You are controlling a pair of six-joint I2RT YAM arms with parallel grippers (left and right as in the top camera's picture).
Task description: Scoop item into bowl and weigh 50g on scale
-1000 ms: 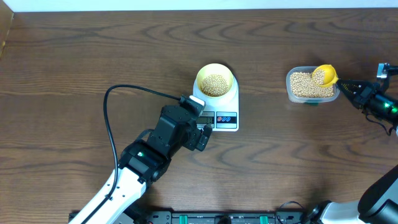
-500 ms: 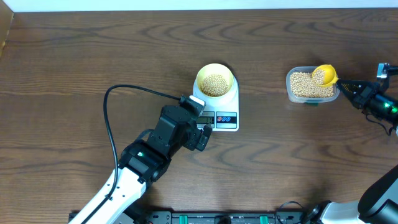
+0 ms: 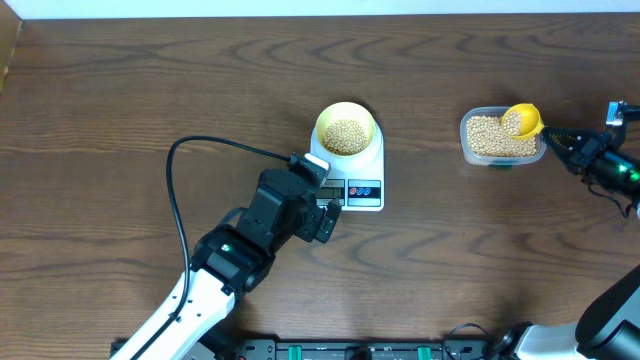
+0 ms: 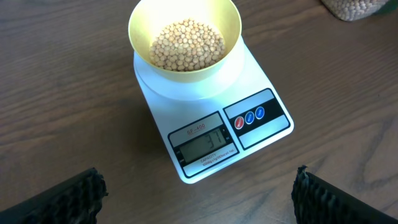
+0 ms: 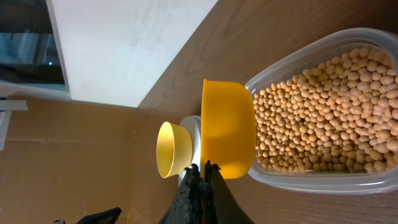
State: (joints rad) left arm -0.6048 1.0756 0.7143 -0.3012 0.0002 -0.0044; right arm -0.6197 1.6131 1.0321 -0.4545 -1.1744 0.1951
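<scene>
The pale-yellow bowl stands on the white scale at the table's middle, partly filled with tan beans. In the left wrist view the bowl, its beans and the scale with a lit display show. My left gripper is open and empty, just in front of the scale; it also shows in the left wrist view. My right gripper is shut on the handle of a yellow spoon, which holds beans above the tub. In the right wrist view the gripper grips the spoon.
A clear plastic tub full of beans stands at the right; it also shows in the right wrist view. A black cable loops over the table left of the left arm. The bowl shows far off in the right wrist view.
</scene>
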